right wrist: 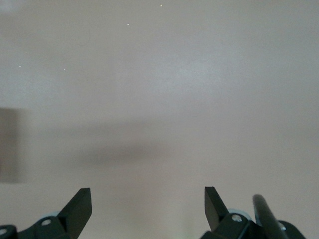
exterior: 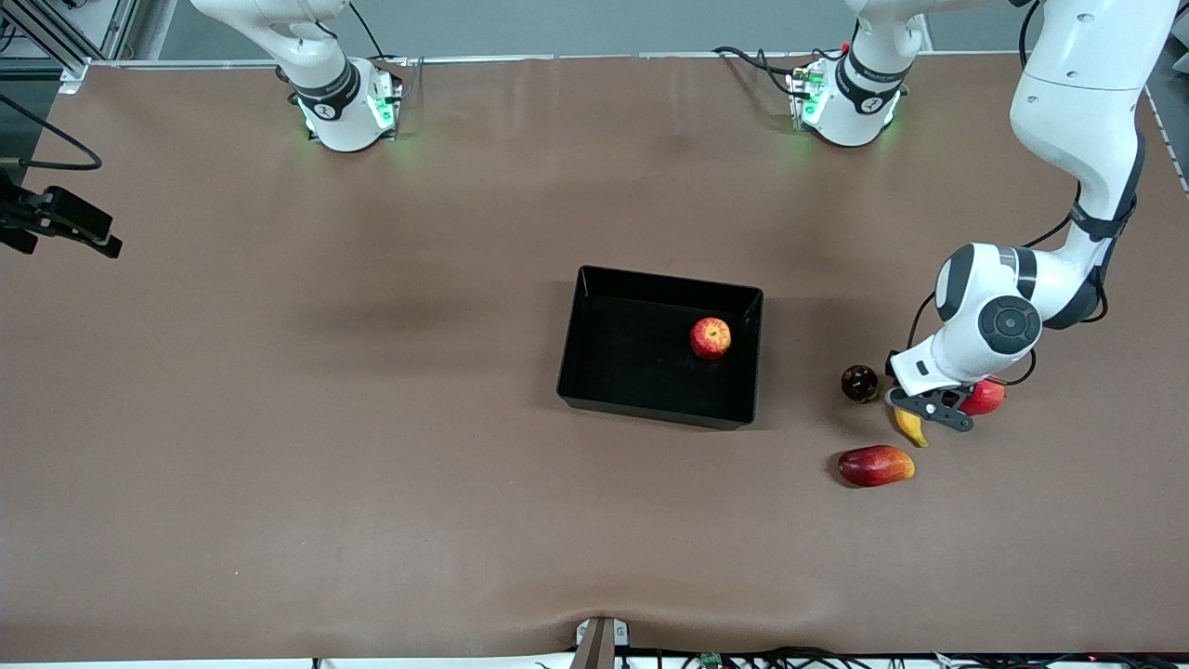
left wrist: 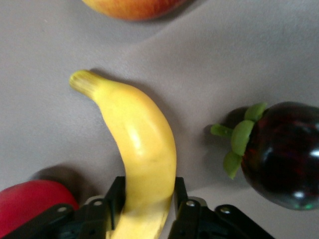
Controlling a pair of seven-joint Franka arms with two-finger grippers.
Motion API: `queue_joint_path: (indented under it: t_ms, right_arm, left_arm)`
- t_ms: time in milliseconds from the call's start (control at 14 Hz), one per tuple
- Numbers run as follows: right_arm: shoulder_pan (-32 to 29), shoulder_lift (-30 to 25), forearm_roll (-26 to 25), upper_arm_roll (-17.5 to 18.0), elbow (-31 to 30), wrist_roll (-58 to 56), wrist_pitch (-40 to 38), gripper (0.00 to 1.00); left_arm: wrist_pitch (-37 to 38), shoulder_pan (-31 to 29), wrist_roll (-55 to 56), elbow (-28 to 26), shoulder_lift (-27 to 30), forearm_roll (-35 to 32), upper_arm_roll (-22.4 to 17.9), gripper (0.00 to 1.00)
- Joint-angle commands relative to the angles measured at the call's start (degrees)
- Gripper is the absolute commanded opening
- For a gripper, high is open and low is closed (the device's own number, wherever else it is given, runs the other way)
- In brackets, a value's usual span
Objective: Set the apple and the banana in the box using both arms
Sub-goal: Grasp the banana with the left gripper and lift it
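Note:
The black box point(exterior: 664, 280) sits mid-table with the apple point(exterior: 711, 337) inside it, near the wall toward the left arm's end. The yellow banana point(exterior: 911, 427) lies on the table beside the box, toward the left arm's end. My left gripper point(exterior: 929, 409) is low over it. In the left wrist view the fingers point(left wrist: 115, 196) are on both sides of the banana point(left wrist: 139, 134), and the left gripper point(left wrist: 148, 199) is still closing on it. My right gripper point(right wrist: 148, 204) is open and empty over bare table. It is at the left edge of the front view.
A dark mangosteen point(exterior: 859, 383) point(left wrist: 284, 154), a red-orange mango-like fruit point(exterior: 875, 465) point(left wrist: 134, 6) and a pinkish-red fruit point(exterior: 985, 398) point(left wrist: 30, 204) lie close around the banana. My black right gripper juts in at the right arm's end.

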State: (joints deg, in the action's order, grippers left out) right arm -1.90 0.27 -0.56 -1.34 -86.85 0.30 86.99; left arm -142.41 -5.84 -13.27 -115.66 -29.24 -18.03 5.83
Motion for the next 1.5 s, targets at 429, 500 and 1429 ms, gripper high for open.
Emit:
queue_joint_path:
  t_ms: [429, 500, 1429]
  right_arm:
    - [-1.0, -0.36, -0.5, 0.99, 0.28, 0.23, -0.59, 1.0]
    - [-1.0, -0.36, -0.5, 0.99, 0.28, 0.23, -0.68, 1.0]
    - [-1.17, -0.36, -0.5, 0.99, 0.28, 0.32, -0.59, 1.0]
  left_arm:
    - [26.97, -0.05, 3.06, 7.18, 15.01, -0.07, 11.55, 0.0]
    - [30.05, 0.13, 5.95, 10.25, 14.48, -0.07, 13.31, 0.0]
    - [33.79, 25.52, 48.51, 39.19, -6.51, 6.08, 17.72, 0.0]
